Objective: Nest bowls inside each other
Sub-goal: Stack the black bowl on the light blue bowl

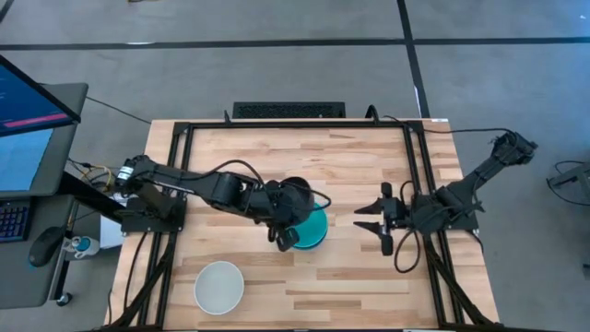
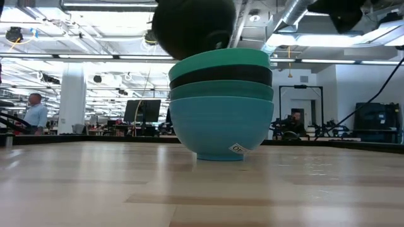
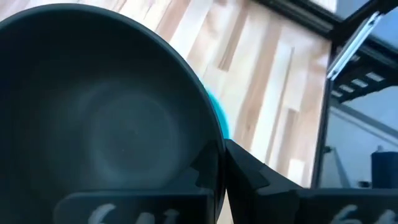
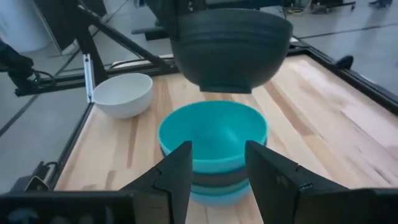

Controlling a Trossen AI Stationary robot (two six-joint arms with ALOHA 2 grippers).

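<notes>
A stack of nested bowls (image 4: 211,134) stands on the wooden table (image 1: 369,286) near its middle. A teal-green bowl (image 2: 221,62) is on top, a black one (image 2: 221,75) under it, and a cyan one (image 2: 221,129) at the bottom. Above the stack hangs another black bowl (image 4: 230,46), held by my left gripper (image 3: 217,171), which is shut on it. My right gripper (image 4: 217,174) stands open to the right of the stack, pointing at it, with nothing between its fingers. A white bowl (image 1: 218,286) rests on its foot near the front left. My left gripper holds the black bowl by its rim (image 3: 214,146), with one finger inside the bowl and one finger (image 3: 255,177) outside its wall. The bowl is lifted clear, its opening up, above the stack (image 1: 316,231).
A black frame rail (image 1: 419,184) runs along the table's right side by my right arm, and another (image 1: 175,184) runs along the left. A desk with a monitor (image 1: 28,111) stands off the table's left edge. People sit in the room beyond the table.
</notes>
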